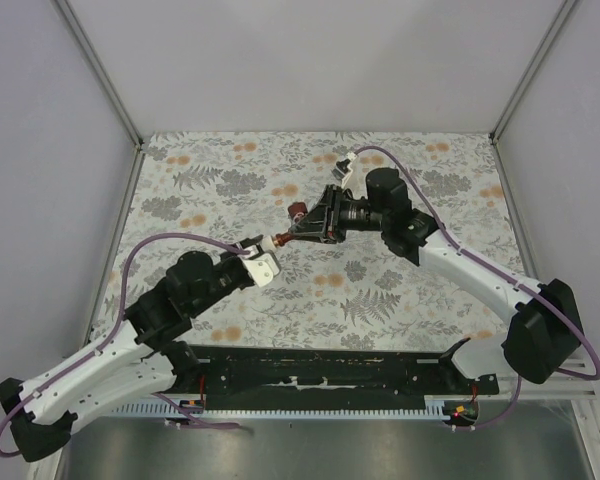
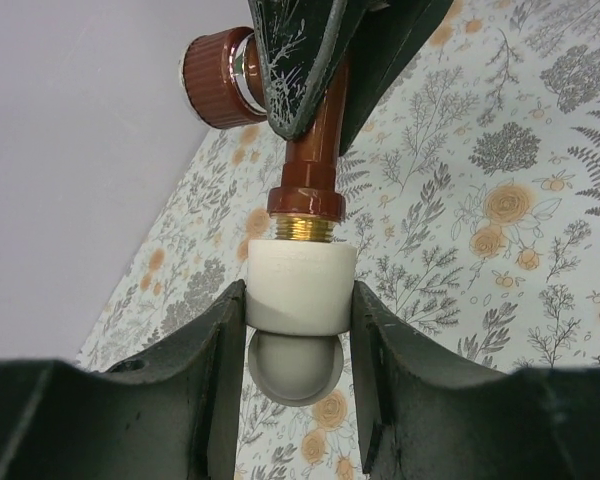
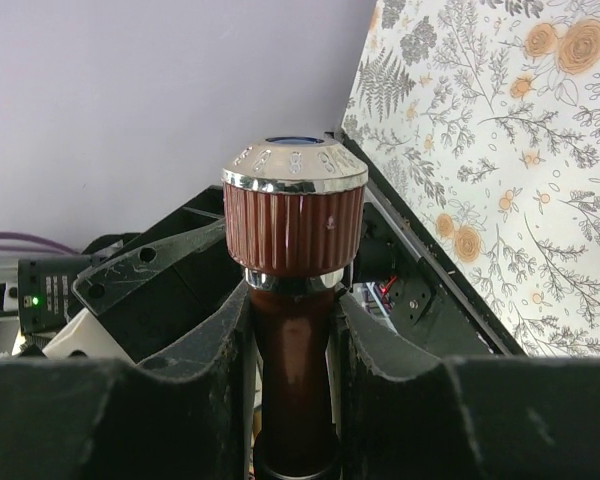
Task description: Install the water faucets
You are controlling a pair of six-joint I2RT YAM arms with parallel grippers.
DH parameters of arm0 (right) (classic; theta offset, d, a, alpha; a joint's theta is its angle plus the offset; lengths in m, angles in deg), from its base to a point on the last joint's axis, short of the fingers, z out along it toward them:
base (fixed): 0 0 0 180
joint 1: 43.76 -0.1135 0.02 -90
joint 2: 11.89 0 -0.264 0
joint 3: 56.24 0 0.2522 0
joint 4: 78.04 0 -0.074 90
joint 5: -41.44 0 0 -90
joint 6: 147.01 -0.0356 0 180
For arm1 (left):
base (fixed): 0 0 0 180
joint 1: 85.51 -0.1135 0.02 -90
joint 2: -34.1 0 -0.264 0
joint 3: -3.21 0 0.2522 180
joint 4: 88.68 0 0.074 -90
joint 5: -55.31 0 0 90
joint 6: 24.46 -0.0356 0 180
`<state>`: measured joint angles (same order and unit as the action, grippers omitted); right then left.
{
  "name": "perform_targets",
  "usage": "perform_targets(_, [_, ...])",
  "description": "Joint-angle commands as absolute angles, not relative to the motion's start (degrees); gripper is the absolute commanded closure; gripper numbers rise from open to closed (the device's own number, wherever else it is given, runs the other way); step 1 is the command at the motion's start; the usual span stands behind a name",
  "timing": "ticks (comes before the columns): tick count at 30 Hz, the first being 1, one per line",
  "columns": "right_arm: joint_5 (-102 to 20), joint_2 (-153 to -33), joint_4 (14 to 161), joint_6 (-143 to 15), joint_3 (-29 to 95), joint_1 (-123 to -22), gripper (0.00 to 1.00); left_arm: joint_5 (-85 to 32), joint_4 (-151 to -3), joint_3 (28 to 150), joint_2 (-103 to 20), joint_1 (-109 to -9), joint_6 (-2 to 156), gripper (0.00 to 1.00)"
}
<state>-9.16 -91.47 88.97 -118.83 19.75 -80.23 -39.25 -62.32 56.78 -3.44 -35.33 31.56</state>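
Note:
The dark red-brown water faucet (image 2: 310, 170) with a ribbed knob (image 3: 295, 230) and silvery ring is held above the table. My right gripper (image 3: 292, 340) is shut on its stem; in the top view the gripper (image 1: 305, 225) holds the faucet (image 1: 298, 213) at mid-table. My left gripper (image 2: 298, 300) is shut on a white cylindrical pipe fitting (image 2: 300, 285), which also shows in the top view (image 1: 270, 243). The faucet's brass thread (image 2: 305, 228) sits at the fitting's top opening, in line with it. How deep the thread is inside is hidden.
The floral tablecloth (image 1: 400, 290) covers the table. Grey walls with metal frame posts (image 1: 100, 70) enclose the back and sides. A black rail (image 1: 330, 375) runs along the near edge between the arm bases. Purple cables (image 1: 420, 195) loop off both arms.

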Motion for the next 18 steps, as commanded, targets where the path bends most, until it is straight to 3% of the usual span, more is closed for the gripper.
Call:
perform_targets(1, [-12.95,-90.56,90.04,-121.08,18.69,-80.67,0.67,-49.1,-71.66,56.09,-1.59,-35.15,29.58,0.98])
perform_targets(3, [-14.01,-90.47,89.87,-120.99,18.95,-80.23,0.52,-50.33,-72.8,54.94,-0.79,-35.15,30.73,0.98])
perform_targets(6, [-13.14,-90.56,89.6,-120.82,19.57,-79.09,0.45,-51.65,-73.6,53.98,-0.09,-35.15,32.92,0.98])
perform_targets(8, [-12.52,-90.47,89.34,-120.99,19.83,-78.21,0.35,-52.09,-74.56,52.92,0.09,-35.23,33.28,0.98])
perform_targets(9, [-12.61,-90.38,88.99,-121.08,19.92,-77.78,0.27,-52.44,-74.57,52.57,0.09,-35.23,33.8,0.98])
perform_targets(10, [-12.61,-90.12,88.55,-120.91,20.01,-77.42,0.02,-52.62,-74.57,52.39,0.0,-35.23,34.25,0.98])
perform_targets(15, [-14.18,-86.52,90.29,-114.34,18.43,-74.18,0.02,-54.73,-77.99,51.87,-0.26,-35.58,37.58,0.98])
perform_targets(18, [-17.08,-82.05,94.51,-100.4,14.84,-72.41,0.02,-52.46,-77.21,52.74,-1.49,-36.2,41.97,0.98])
